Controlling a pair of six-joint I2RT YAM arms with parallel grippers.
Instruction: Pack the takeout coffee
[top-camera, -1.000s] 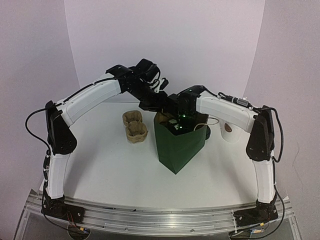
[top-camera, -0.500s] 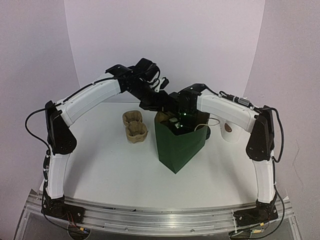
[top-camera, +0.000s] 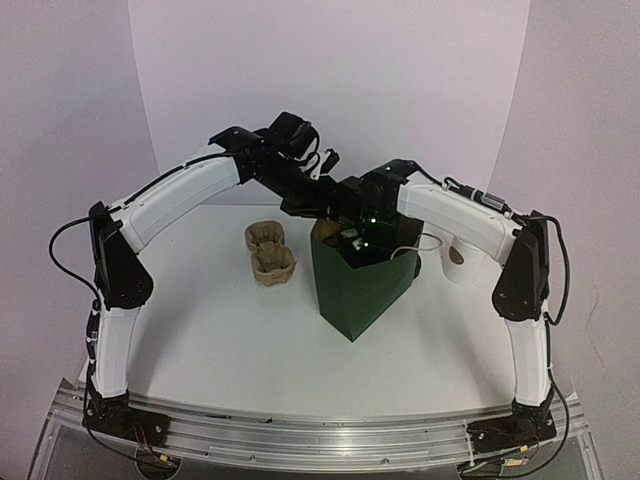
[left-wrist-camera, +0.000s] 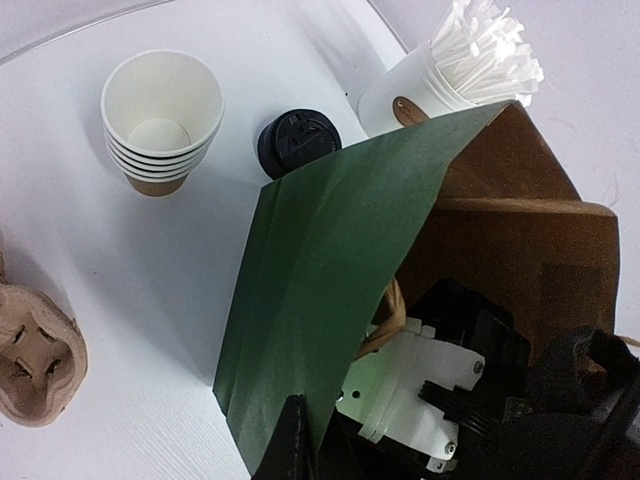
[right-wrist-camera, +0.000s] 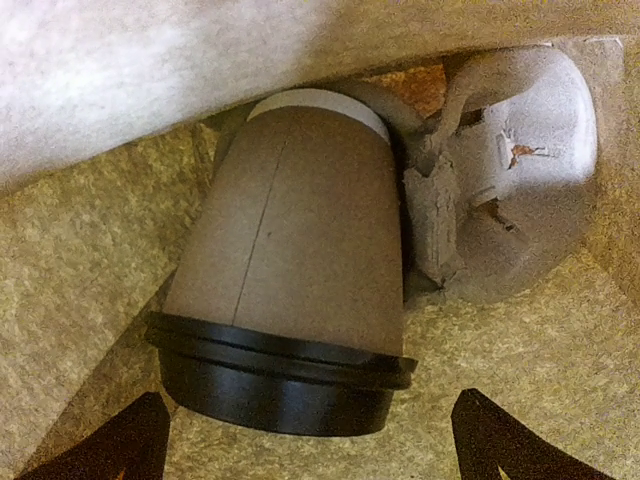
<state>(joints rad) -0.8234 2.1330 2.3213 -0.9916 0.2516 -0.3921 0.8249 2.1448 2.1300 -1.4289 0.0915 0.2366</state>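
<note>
**A:** Where's the takeout coffee (right-wrist-camera: 300, 250)?

**B:** Inside the green bag (top-camera: 360, 290), tipped over rather than upright. Its long axis runs roughly level across the bottom of the bag: the domed black plastic lid (right-wrist-camera: 275, 385) is at one end and the white-rimmed base at the other.

**A:** What's it made of?

**B:** A smooth tapered kraft paper wall with one straight seam, and a glossy lid with a stepped rim. The bag's inside is rough brown paper. A pale moulded pulp shape sits just beside the cup, inside the bag.

**A:** Is the right tool (right-wrist-camera: 310, 440) on it?

**B:** No. It hangs in the bag's mouth with its fingers spread wide, one on each side of the lid and clear of it.

**A:** And the left tool (left-wrist-camera: 298, 440)?

**B:** Closed, pinching the bag's thin green rim.

**A:** What's outside the bag?

**B:** On the table (top-camera: 220, 340), behind the bag: a stack of paper cups (left-wrist-camera: 160, 120), a loose black lid (left-wrist-camera: 298, 142) and a white cup of wrapped sticks (left-wrist-camera: 450, 70). A lumpy pulp carrier (top-camera: 270, 250) stands to the bag's left.
</note>
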